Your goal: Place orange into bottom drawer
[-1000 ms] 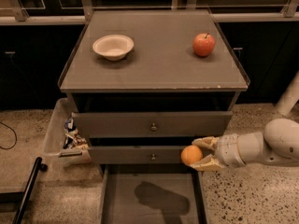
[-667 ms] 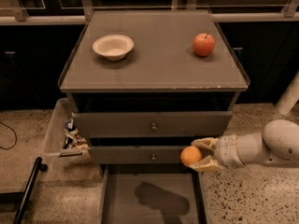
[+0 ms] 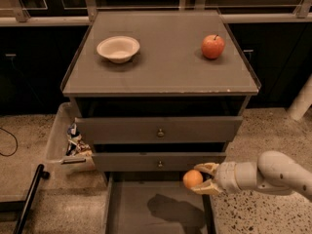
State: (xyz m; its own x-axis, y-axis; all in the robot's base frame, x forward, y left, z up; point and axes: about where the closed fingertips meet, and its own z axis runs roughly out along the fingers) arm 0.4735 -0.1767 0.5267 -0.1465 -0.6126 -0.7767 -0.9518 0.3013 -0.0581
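The orange (image 3: 192,178) is small, round and smooth. My gripper (image 3: 201,179) is shut on it, coming in from the right on a white arm (image 3: 273,173). It holds the orange just above the right side of the bottom drawer (image 3: 146,208), which is pulled out and shows a flat gray floor with a dark shadow. The orange sits just below the front of the middle drawer (image 3: 158,162).
A red-orange apple (image 3: 213,46) and a white bowl (image 3: 118,48) stand on the cabinet top. The top drawer (image 3: 158,129) has a brass knob. A bin with packets (image 3: 73,143) stands left of the cabinet. A black pole (image 3: 29,199) leans at lower left.
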